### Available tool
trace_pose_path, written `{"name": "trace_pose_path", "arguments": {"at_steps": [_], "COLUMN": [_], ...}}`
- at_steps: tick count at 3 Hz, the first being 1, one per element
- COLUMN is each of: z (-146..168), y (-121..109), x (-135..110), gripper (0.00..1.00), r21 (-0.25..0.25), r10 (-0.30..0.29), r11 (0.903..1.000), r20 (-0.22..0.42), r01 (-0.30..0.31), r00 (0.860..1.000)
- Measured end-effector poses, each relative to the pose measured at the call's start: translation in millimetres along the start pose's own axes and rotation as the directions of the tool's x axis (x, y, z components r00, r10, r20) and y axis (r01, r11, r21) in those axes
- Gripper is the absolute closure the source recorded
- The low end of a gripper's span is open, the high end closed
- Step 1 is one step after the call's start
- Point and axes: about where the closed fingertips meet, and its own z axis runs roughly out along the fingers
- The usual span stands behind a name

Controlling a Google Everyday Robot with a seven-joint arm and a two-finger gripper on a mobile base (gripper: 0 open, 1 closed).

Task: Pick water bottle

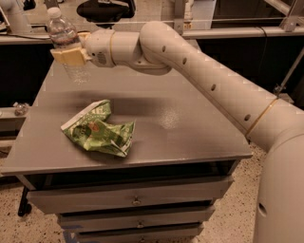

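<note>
The water bottle (64,42), clear ribbed plastic with a white cap, is held upright in the air above the far left part of the grey table (190,137). My gripper (70,55) is shut on the bottle's middle, its tan fingers (66,56) wrapped around it. The bottle's bottom hangs a little above the tabletop. My white arm (199,71) reaches in from the right across the table.
A crumpled green chip bag (97,129) lies on the table's front left. Drawers (137,201) sit under the tabletop. A black chair (104,9) and desks stand behind the table. A small object (20,109) rests on a ledge at the left.
</note>
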Motion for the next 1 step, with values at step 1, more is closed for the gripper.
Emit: {"name": "trace_pose_path", "arguments": {"at_steps": [1], "z": [0.1], "y": [0.1], "x": [0.0], "gripper": [1.0], "r21": [0.0], "r10": [0.0], "r11": [1.0], "r20": [0.0], "r01": [0.0], "r00": [1.0]}}
